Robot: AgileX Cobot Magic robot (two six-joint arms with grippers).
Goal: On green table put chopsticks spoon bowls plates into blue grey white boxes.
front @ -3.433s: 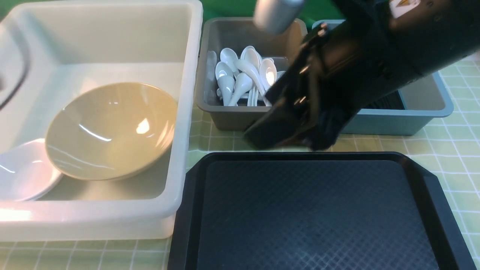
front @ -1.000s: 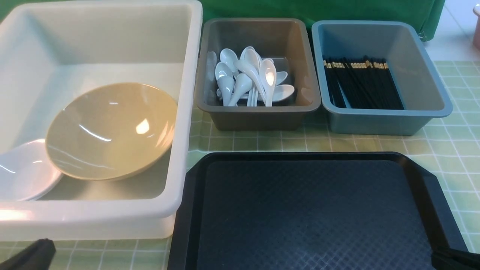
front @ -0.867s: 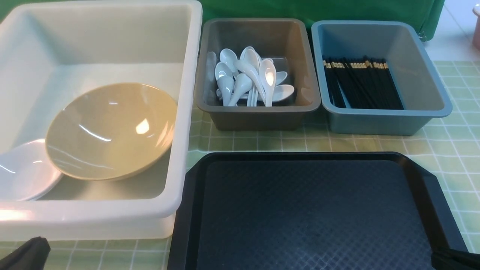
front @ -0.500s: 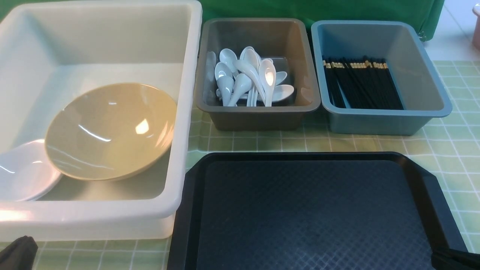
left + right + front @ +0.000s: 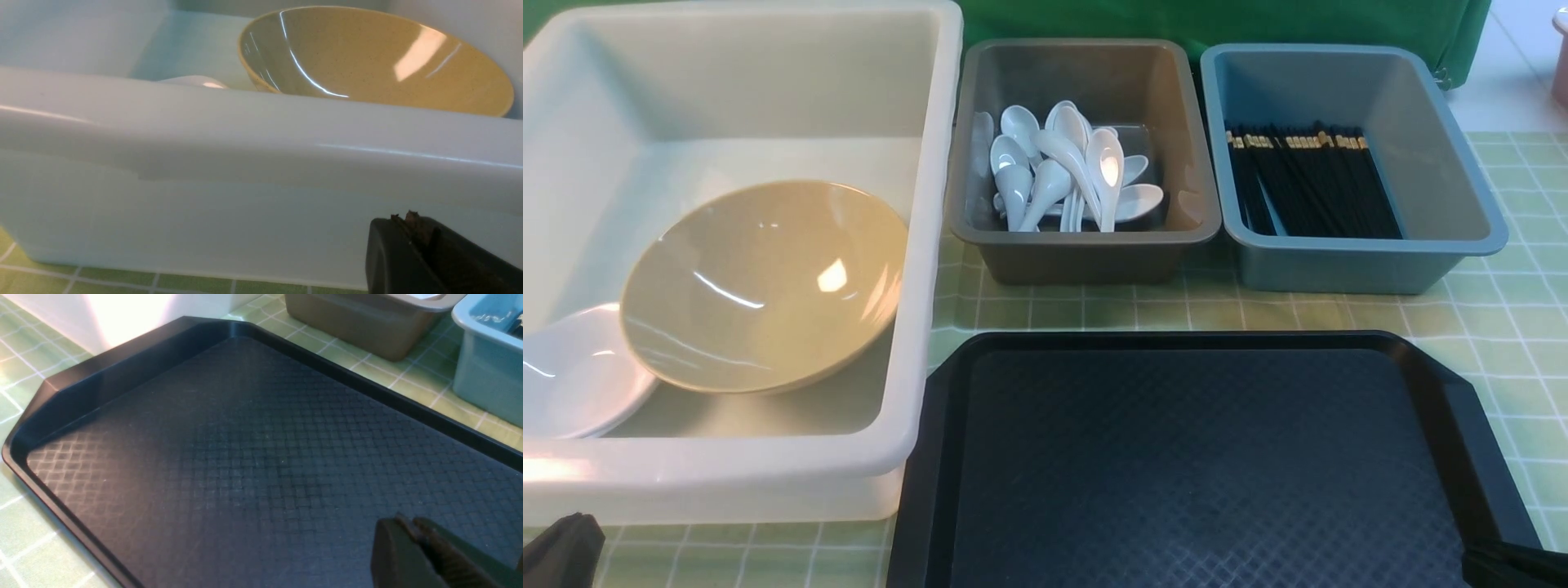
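The large white box point(image 5: 931, 245) at the left holds the tan bowl point(image 5: 764, 282), which leans on a small white bowl point(image 5: 572, 376). The brownish grey box point(image 5: 1086, 257) holds several white spoons point(image 5: 1066, 167). The blue box point(image 5: 1347, 265) holds black chopsticks point(image 5: 1311, 184). My left gripper point(image 5: 560, 555) is shut and empty, low at the front left corner, just outside the white box's front wall point(image 5: 245, 212). My right gripper point(image 5: 1511, 563) is shut and empty, low at the front right over the tray's corner; it also shows in the right wrist view point(image 5: 408, 522).
A black textured tray point(image 5: 1209, 465) with nothing on it lies in front of the grey and blue boxes on the green table point(image 5: 1519, 318). A green backdrop point(image 5: 1217, 20) hangs behind the boxes.
The right arm, which stood over the grey and blue boxes 3.4 s ago, has withdrawn to the front right corner. The left gripper has moved slightly right and down to the front edge.
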